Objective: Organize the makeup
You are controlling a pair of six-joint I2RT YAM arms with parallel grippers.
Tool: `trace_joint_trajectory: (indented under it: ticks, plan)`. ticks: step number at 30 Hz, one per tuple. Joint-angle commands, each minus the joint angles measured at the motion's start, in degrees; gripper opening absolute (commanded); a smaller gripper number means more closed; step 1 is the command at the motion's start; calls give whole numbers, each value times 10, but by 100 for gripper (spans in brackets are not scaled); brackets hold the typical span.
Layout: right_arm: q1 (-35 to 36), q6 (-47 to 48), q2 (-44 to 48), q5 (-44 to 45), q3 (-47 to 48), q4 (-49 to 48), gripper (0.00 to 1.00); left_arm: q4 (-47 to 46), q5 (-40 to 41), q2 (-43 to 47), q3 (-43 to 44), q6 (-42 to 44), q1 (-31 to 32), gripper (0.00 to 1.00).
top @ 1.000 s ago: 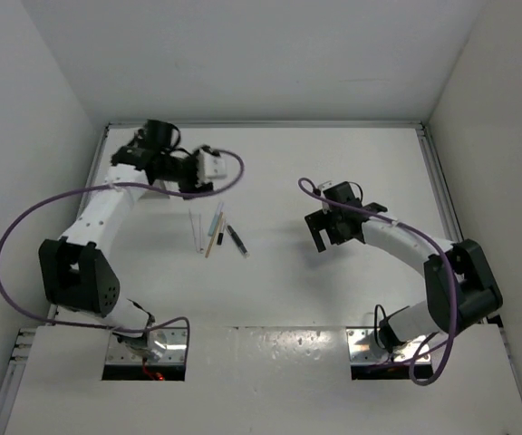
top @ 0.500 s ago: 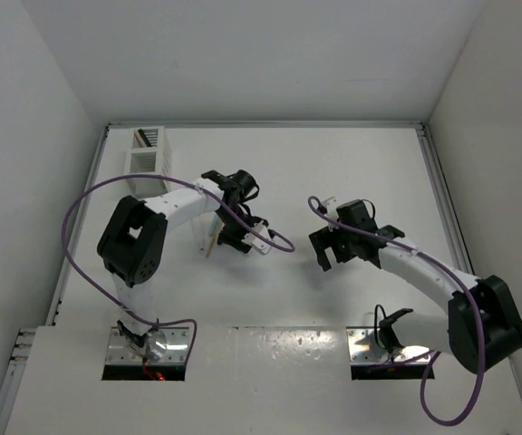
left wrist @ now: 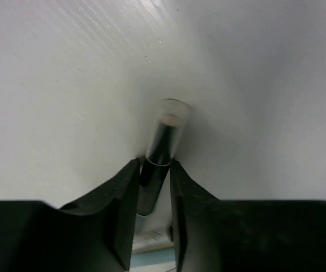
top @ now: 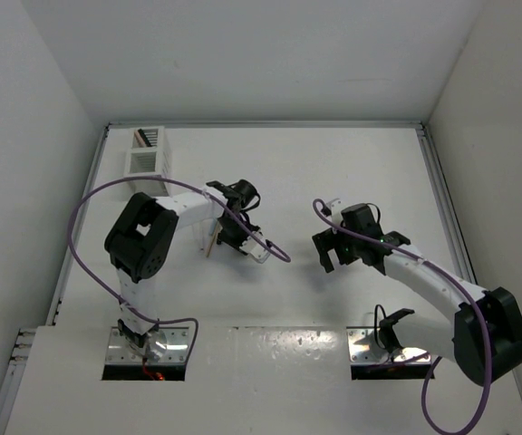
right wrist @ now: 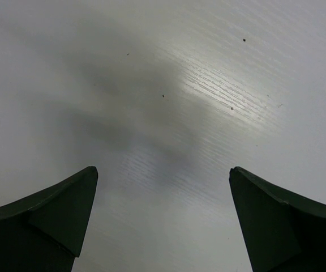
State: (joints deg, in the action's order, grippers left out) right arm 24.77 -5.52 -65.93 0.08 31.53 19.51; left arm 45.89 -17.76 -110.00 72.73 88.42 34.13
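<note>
In the left wrist view my left gripper [left wrist: 154, 171] is shut on a black makeup stick [left wrist: 164, 136] with a clear cap, at table level. In the top view this gripper [top: 236, 241] sits over the group of makeup sticks left of centre and hides some of them. A tan wooden stick [top: 210, 243], a light blue one and thin clear ones show beside it. My right gripper [top: 326, 254] is open and empty, right of centre, away from the sticks. Its wrist view shows the right gripper [right wrist: 163, 178] wide open over bare table.
A white slatted holder [top: 145, 156] stands at the back left corner of the table. The left arm's purple cable [top: 89, 217] loops out to the left. Low walls border the table at the back and both sides.
My left arm came down to the sticks and its jaws now stand shut on a black one. My right arm shifted slightly nearer and right.
</note>
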Motion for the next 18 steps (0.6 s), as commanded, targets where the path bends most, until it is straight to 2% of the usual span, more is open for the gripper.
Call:
trace_joint_trajectory:
  ticks: [1,6,9,12,13,16,17,18]
  plan:
    - [-6,6,7,9,8,-14,100,-72,10,-1,-29,-10,20,29]
    - [-8,5,9,18,7,-13,100,-72,-9,4,-35,-15,26,5]
    - [-8,3,8,18,9,-13,100,-77,-40,9,-8,-45,31,0]
    - [-9,2,5,18,15,-14,100,-84,-85,3,54,-126,31,0]
    - [-9,1,3,16,17,-16,100,-84,-98,-5,96,-184,25,0]
    - [-8,-5,-1,14,21,-17,100,-84,-167,-15,163,-281,-6,0]
    - [-8,-5,-1,12,22,-18,100,-89,-202,-15,207,-360,-31,0]
    - [-8,-5,-4,12,25,-22,100,-94,-223,-15,230,-404,-46,0]
